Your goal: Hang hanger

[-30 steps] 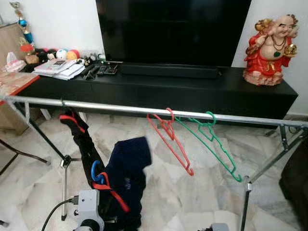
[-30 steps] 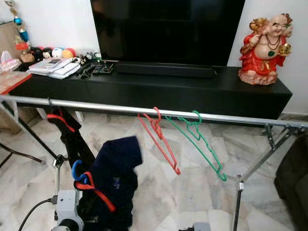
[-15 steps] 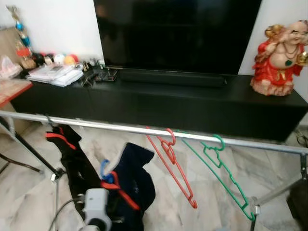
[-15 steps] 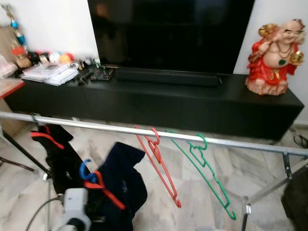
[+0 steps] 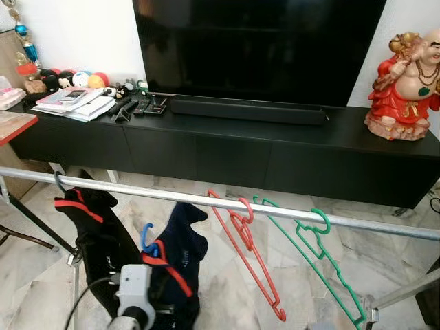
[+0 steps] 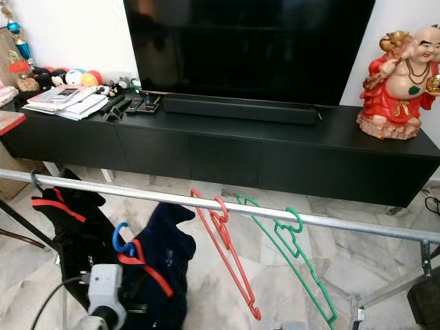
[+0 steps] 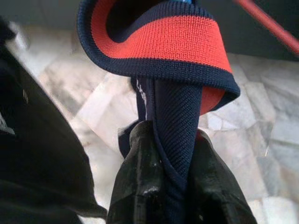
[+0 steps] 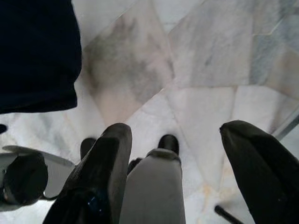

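The left gripper [image 7: 163, 186] is clenching a navy garment [image 5: 180, 254] with a red-orange collar band, its two black fingers [image 7: 135, 177] pinching a fold of the knit. That garment is riding on a blue hanger [image 5: 146, 240], whose hook is showing just above the collar, near and below the rail [image 5: 172, 196], not on it. The rail is running left to right across the scene. A red hanger [image 5: 247, 258] and a green hanger [image 5: 323, 265] are hanging from it side by side, right of the garment, both tilting down to the right. At the rail's left end a black garment [image 5: 93, 227] with red trim is hanging. Beyond the rail a black TV console [image 5: 289, 148] is standing against the far wall, with a red statue [image 5: 405, 86] on its right end. The right gripper [image 8: 175, 154] is hanging low over the marble floor [image 8: 201, 60], its fingers spread apart and holding nothing.
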{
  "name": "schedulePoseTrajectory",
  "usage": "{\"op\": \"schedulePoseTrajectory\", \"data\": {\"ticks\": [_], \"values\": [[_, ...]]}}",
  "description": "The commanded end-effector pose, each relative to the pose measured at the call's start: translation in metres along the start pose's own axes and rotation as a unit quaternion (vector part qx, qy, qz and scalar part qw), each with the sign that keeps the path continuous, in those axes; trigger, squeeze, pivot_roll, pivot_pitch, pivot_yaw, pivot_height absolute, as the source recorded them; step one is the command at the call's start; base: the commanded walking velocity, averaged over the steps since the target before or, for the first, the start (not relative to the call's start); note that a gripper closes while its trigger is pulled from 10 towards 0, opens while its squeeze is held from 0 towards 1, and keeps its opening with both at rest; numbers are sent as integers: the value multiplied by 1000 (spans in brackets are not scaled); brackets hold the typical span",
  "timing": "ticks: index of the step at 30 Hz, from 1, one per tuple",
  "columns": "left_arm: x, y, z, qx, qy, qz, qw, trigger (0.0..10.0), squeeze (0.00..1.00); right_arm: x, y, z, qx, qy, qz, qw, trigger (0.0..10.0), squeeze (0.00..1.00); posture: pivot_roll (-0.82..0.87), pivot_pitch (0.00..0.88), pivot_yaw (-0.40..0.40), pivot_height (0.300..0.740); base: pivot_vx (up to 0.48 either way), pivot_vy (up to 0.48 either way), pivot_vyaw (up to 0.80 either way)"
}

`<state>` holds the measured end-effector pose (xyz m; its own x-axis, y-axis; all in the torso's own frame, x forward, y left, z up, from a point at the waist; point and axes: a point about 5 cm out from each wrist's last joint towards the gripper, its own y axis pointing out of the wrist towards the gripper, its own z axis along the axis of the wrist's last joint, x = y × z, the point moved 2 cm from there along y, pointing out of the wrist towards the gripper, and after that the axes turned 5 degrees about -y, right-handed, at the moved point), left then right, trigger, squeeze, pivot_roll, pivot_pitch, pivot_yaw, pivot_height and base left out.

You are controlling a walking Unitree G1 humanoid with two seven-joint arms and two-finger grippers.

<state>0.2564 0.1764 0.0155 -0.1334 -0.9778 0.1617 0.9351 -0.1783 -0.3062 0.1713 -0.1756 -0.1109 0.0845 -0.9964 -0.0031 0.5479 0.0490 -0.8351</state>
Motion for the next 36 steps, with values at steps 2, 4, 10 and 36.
{"op": "schedulePoseTrajectory", "data": {"ticks": [2,4,10,36], "values": [[11,5,18,19,59,-63,996,10000,0,4,0,0,0,-6,-4,1000,10000,0,-25,25,13,740,0,0,0],[11,4,21,15,83,-80,993,10000,0,3,0,0,0,-6,-4,1000,10000,0,-26,22,15,740,0,0,0],[7,8,35,34,104,-76,991,10000,0,2,0,-1,0,-6,-4,1000,10000,0,-28,9,22,740,0,0,0],[7,48,72,62,92,-3,994,10000,0,0,0,0,0,-1,-9,1000,10000,0,-35,30,26,740,0,0,0]]}}
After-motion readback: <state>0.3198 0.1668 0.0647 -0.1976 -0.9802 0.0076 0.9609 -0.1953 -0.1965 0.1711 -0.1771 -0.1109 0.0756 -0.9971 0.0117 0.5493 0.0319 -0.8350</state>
